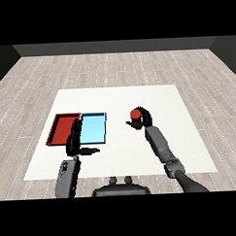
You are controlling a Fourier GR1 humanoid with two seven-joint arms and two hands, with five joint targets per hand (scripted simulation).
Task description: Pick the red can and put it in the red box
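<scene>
White table [121, 158]: our right hand [142, 120] curls round the upright red can [135, 113]; red tray [62, 128] lies well leftward, beside the relaxed left hand [75, 140].

Two grey forearms reach forward from the lower corners. The right forearm stretches far ahead and angles inward, its black right hand [141, 119] held up with fingers curled round a small object. The left forearm is shorter in view, its left hand [75, 140] raised with fingers straight and pointing forward, thumb stuck out toward the right hand.
</scene>
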